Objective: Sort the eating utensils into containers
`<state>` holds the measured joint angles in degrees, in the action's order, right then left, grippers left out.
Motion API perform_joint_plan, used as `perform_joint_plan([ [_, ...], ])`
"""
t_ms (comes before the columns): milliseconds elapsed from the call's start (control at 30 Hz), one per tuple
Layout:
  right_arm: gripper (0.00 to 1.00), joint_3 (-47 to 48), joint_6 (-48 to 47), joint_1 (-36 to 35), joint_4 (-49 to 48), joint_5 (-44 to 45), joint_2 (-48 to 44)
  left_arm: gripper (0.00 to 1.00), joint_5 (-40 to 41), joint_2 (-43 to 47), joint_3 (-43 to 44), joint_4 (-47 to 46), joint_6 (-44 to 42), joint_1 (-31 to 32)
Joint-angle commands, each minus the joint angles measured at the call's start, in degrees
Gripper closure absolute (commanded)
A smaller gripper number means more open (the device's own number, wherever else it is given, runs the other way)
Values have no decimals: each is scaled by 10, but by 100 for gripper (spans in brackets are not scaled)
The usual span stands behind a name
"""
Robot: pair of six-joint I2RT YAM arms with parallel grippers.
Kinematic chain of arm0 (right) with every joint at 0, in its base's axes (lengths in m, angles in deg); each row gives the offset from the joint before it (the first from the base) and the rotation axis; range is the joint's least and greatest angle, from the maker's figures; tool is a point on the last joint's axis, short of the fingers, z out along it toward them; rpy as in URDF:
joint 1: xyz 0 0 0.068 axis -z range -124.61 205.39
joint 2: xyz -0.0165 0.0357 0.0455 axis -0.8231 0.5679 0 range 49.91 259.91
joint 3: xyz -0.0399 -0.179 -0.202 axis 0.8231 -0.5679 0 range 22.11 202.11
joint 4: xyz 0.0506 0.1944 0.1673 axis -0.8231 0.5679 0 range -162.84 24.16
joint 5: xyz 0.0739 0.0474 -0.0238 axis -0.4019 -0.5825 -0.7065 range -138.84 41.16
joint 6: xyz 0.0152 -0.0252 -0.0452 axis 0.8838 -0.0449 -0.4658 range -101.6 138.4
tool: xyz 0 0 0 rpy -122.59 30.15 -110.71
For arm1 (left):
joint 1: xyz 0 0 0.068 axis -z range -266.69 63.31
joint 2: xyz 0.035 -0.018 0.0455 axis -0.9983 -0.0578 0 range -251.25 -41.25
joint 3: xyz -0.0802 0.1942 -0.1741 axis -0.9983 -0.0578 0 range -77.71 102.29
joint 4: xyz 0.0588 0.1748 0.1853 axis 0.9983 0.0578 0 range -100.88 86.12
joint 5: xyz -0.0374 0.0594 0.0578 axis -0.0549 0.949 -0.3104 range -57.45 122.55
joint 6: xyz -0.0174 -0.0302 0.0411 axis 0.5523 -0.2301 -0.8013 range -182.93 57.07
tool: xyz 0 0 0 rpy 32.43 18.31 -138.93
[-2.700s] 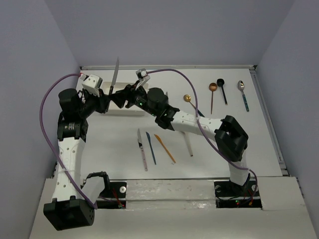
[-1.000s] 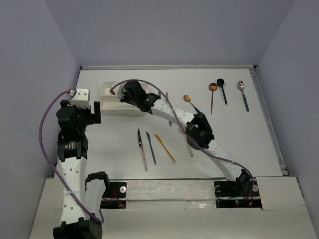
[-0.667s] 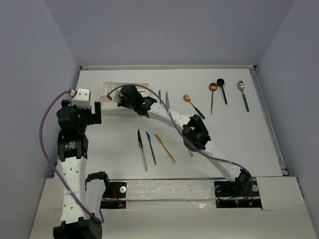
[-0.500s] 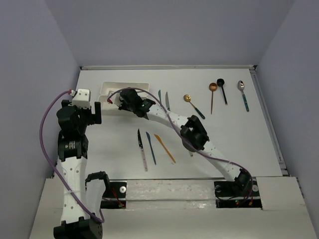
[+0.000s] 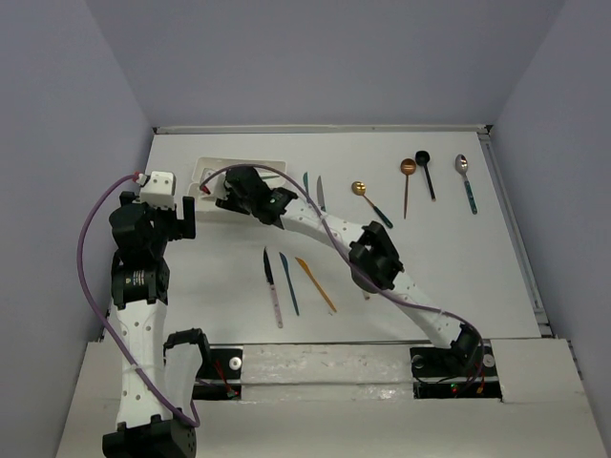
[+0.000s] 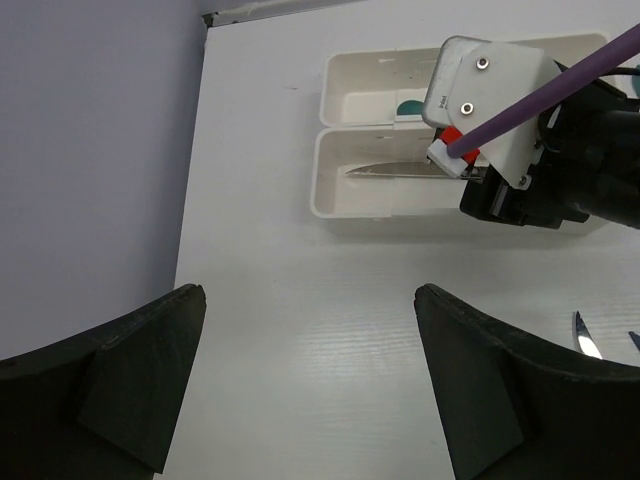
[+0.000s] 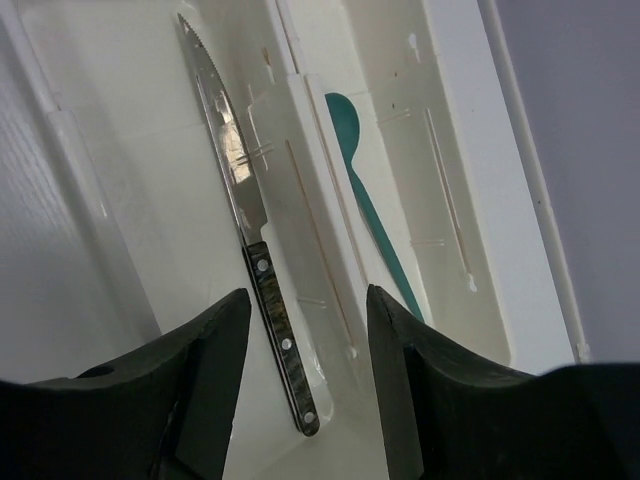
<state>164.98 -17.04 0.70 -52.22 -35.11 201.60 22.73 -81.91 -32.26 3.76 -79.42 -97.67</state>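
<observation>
Two joined white containers sit at the table's far left. In the right wrist view a silver knife with a dark handle lies free in one container. A teal spoon lies in the other. My right gripper hangs open just above the knife's handle, touching nothing. The left wrist view shows the same knife and teal spoon. My left gripper stands wide open over bare table, nearer than the containers. Several more utensils lie on the table.
A dark knife, a blue knife and an orange knife lie mid-table. Further back lie a teal utensil, a silver knife, then gold, copper, black and silver spoons. The right arm spans the table.
My right gripper moved down over the containers to just above the dark-handled knife, which now lies in the container. The left arm drew back and has held still.
</observation>
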Motion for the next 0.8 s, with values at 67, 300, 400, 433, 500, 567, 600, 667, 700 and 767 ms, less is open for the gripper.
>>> perform_joint_plan([
  [67,42,-32,92,-9,-16,-1,-155,1,-7,8,-4,-19,-8,-2],
  [300,25,-237,371,118,44,-91,-340,1,-5,7,-17,-17,-17,-3],
  [400,24,-309,400,140,64,-40,-370,1,-7,5,-18,-15,-18,-3],
  [433,24,-331,408,140,73,-16,-382,1,-7,5,-18,-15,-19,-3],
  [500,23,-372,434,156,92,-18,-384,1,-9,4,-18,-14,-19,-3],
  [567,22,-391,454,165,129,-37,-374,1,-9,4,-19,-14,-21,-4],
  [600,21,-398,469,172,137,-42,-368,1,-9,6,-19,-14,-21,-3],
  [667,20,-412,484,181,146,-46,-355,1,-12,7,-20,-11,-22,-3],
  [700,21,-418,490,187,145,-49,-350,1,-12,7,-21,-11,-22,-3],
  [767,25,-429,498,194,149,-50,-333,1,-14,7,-23,-11,-24,-3],
])
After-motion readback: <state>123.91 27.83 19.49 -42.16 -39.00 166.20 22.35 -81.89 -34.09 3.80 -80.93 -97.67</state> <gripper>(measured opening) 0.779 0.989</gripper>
